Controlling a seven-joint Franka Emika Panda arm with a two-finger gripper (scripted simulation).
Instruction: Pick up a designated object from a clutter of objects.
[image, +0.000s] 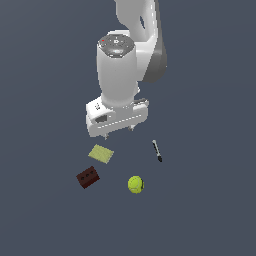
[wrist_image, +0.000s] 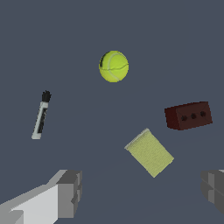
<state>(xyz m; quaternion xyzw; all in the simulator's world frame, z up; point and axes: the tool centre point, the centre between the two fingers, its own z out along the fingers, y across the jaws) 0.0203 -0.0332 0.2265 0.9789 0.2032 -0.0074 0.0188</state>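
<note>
The designated object is a small flat pale yellow-green pad (image: 101, 153) (wrist_image: 149, 152) with a woven texture, lying flat on the dark floor. My gripper (image: 118, 132) (wrist_image: 142, 194) hovers above and slightly behind it, open, with nothing between its fingers (wrist_image: 70, 193). Around the pad lies the rest of the clutter: a dark red-brown holed brick (image: 87, 177) (wrist_image: 188, 115), a yellow-green tennis ball (image: 135, 184) (wrist_image: 113, 66) and a thin black-and-grey pen-like stick (image: 157, 150) (wrist_image: 40, 115). None of them touch each other.
The white arm body (image: 117, 75) rises above the gripper in the exterior view. The floor (image: 210, 210) is a plain dark grey-blue surface.
</note>
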